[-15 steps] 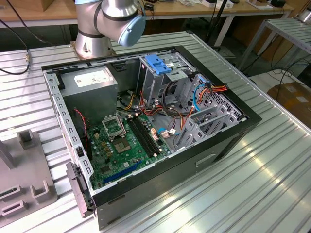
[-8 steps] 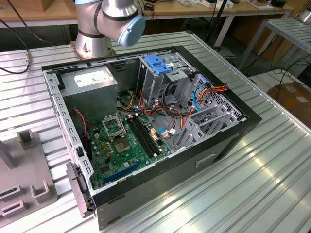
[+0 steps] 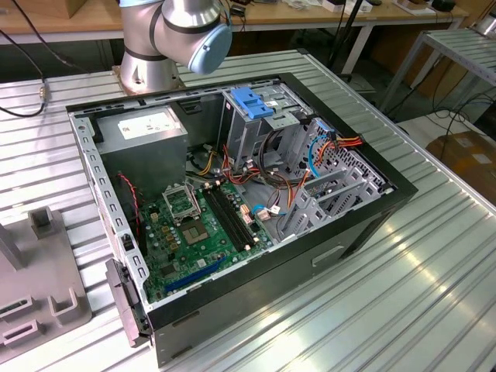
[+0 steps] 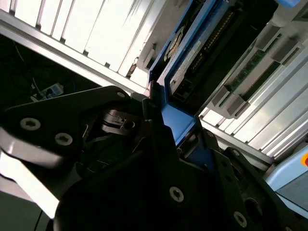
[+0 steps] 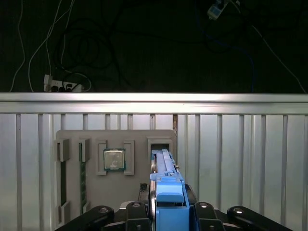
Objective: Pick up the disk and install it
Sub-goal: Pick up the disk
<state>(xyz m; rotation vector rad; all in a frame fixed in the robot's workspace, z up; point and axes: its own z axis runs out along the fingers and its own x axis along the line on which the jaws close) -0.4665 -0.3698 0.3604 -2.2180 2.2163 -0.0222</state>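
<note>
The disk [image 5: 168,192] stands on edge in the first wrist view, its blue rail toward the camera and its far end at a slot of the grey fixture [image 5: 96,142]. My gripper [image 5: 168,208] has a black finger on each side of the blue rail and is shut on the disk. In the second wrist view the disk [image 4: 192,53] runs away from the gripper [image 4: 163,113], showing its dark body, a white label and its blue rail. Whether the disk's far end still sits in the slot I cannot tell.
The fixture holds a processor chip [image 5: 114,159] and memory sticks [image 5: 82,178]; it lies on the slatted table at the exterior view's left [image 3: 39,294]. The open computer case [image 3: 372,225] shows a drive cage with a blue latch [image 3: 252,101], a grey power supply [image 3: 143,128] and the motherboard [image 3: 194,225].
</note>
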